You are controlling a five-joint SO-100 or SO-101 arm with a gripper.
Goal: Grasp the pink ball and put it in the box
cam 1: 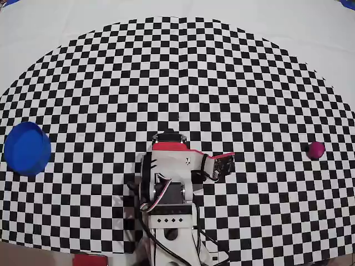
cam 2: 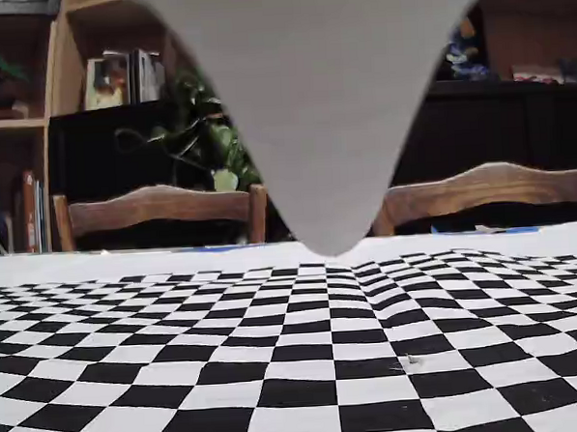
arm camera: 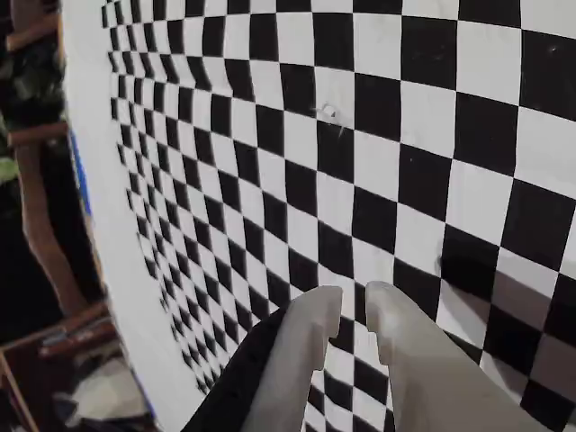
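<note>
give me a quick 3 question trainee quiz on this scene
1. True or false: in the overhead view the ball lies inside the box.
2. In the overhead view, where do the ball and box sit relative to the arm? A: both left. B: ball right, box left. C: both right.
3. Fill in: in the wrist view the gripper holds ____ between its fingers.

Key:
1. False. The ball rests on the checkered cloth far from the box.
2. B.
3. Nothing. The fingers are nearly together with only a narrow gap over the cloth.
</note>
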